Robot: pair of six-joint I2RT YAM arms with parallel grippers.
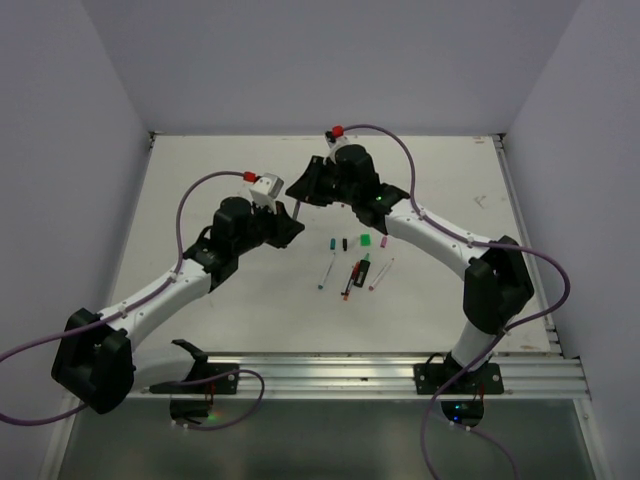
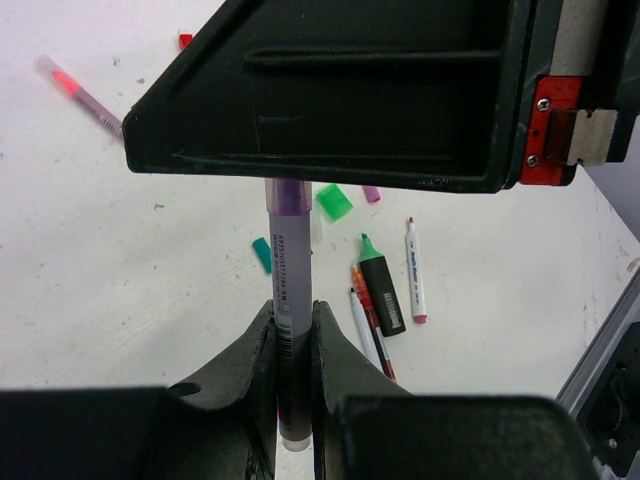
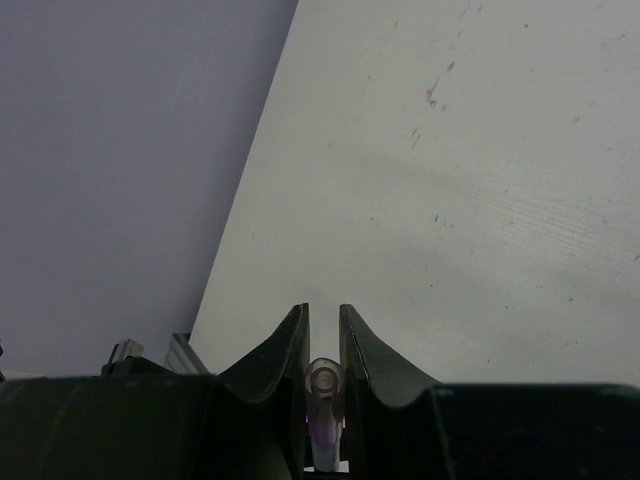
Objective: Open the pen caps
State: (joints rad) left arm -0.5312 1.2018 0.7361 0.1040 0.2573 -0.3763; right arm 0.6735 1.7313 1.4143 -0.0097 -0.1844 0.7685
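Right now, your left gripper [image 2: 293,310] is clamped on the lower barrel of a thin whitish plastic marker pen [image 2: 291,262], holding it above the white table [image 1: 200,200]. From that grip the pen runs toward 12 o'clock in the left wrist view. Its translucent purple plastic cap [image 2: 289,197] disappears under the black body of your right gripper [image 3: 322,318]. The right wrist view shows that gripper's fingers pressed against both sides of the pen's rounded, clear-and-purple tip, so it is closed on the capped end.

On the table, at 10 o'clock from the held pen, you have a pink translucent pen [image 2: 85,95] with a tiny red cap [image 2: 185,40] near it. A short teal cap [image 2: 262,254] lies just left of the barrel. Toward 3 o'clock lie:
- a wider bright green cap [image 2: 335,202]
- a small pink cap [image 2: 371,193]
- a stubby green-and-black highlighter [image 2: 383,288], uncapped
- a thin red pen [image 2: 370,312]
- a white pen with a pink tip [image 2: 415,270]
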